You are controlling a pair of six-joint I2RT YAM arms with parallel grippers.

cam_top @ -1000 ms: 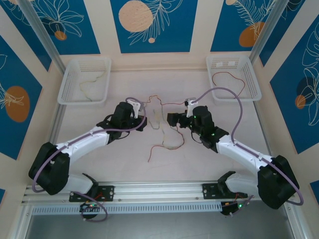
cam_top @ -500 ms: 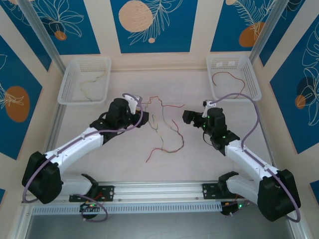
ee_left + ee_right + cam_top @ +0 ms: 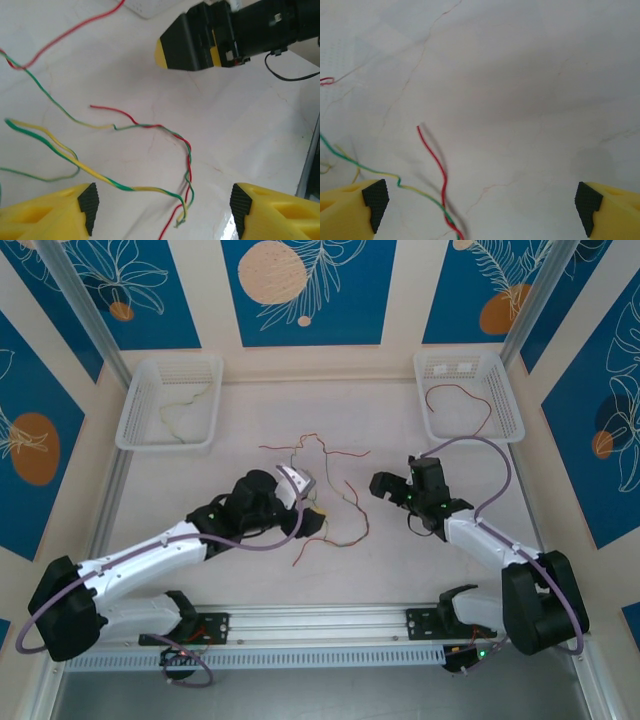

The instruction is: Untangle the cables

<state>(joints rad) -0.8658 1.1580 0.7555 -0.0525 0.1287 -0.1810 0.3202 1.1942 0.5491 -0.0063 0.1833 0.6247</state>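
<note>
The thin red, green and yellow cables (image 3: 120, 186) leave the left wrist view at its left and bottom edges, and from above the black-and-white left arm (image 3: 252, 506) hides part of their tangle.

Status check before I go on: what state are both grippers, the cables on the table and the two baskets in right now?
left gripper: jaws open, nothing held, well above the cables.
right gripper: jaws open wide, empty.
cables on the table: lying loose, red and green-yellow strands twisted together.
left basket: upright, one pale cable inside.
right basket: upright, one red cable inside.
</note>
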